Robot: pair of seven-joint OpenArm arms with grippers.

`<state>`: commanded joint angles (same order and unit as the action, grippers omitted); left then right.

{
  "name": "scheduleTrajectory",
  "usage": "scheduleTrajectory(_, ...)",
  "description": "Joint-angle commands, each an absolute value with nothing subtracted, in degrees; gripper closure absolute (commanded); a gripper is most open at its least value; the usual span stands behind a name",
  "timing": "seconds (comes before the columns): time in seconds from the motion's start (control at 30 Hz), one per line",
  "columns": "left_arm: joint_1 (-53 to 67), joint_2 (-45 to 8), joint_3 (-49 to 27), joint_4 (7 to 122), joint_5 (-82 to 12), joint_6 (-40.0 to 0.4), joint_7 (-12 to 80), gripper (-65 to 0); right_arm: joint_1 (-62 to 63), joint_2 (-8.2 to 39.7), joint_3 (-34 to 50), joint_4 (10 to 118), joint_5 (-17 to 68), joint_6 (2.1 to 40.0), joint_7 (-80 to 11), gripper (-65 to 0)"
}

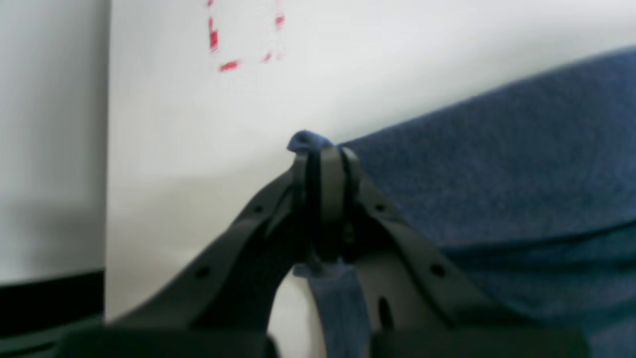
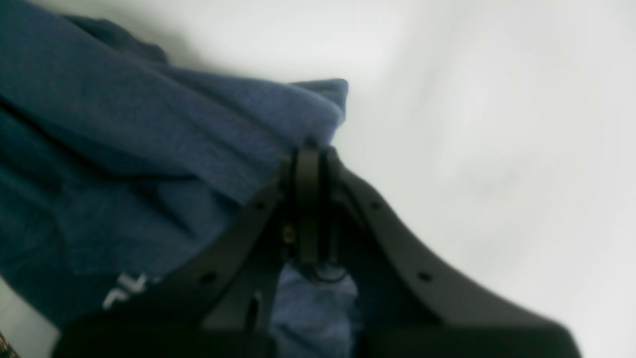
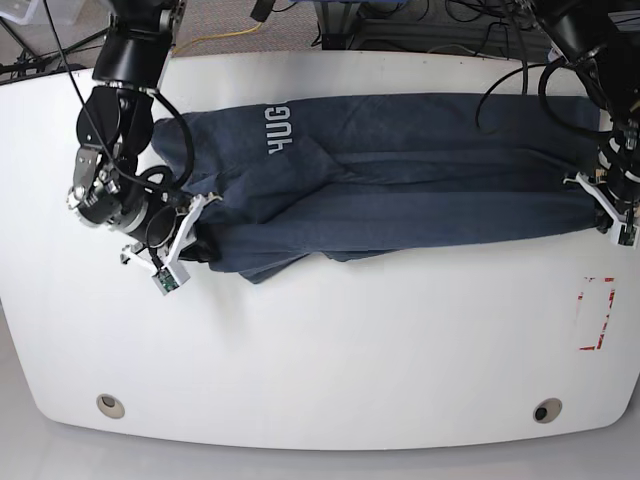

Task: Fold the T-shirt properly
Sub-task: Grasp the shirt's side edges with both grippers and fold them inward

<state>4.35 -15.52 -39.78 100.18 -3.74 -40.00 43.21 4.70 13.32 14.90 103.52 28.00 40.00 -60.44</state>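
Near edge of the white counter (image 3: 320, 400), about 6 o'clock: bare, two round fittings toward the corners. At 3 o'clock, a red dashed rectangle (image 3: 597, 313) marked on the surface, just below the left arm's wrist.

Mid-counter: the T-shirt (image 3: 400, 200), dark slate-blue, lies stretched in a long band from 9 to 3 o'clock, already doubled lengthwise, with white lettering (image 3: 278, 130) showing near 11 o'clock.

Left gripper (image 1: 325, 169), at the 3 o'clock end: fingers pressed together on a small nub of blue cloth; a strip of fabric also hangs between the finger arms. Right gripper (image 2: 310, 164), at the 9 o'clock end: fingers clamped on the shirt's corner edge; cloth bunches beside them.

Judgement: both ends are pinched so the band stays taut and flat between the arms, probably to carry one long edge over for the next fold. The cloth near 9 o'clock looks rumpled; it may crease if folded as is.

Far edge, 12 o'clock: cables and arm bases.
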Motion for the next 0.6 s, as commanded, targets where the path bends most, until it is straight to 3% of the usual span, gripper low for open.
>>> scheduleTrajectory(0.3,13.85,-15.52,-40.04,104.92,-3.82,-40.0,43.3,-0.4,-7.87,12.62,16.13,113.54,28.18,40.0,-61.14,0.0)
scheduleTrajectory(0.6,20.35,-15.52,-39.6,104.48,-3.74,-40.0,43.3,-0.8,-14.73,10.51,22.37,113.98,34.07,40.0,-64.48,0.0)
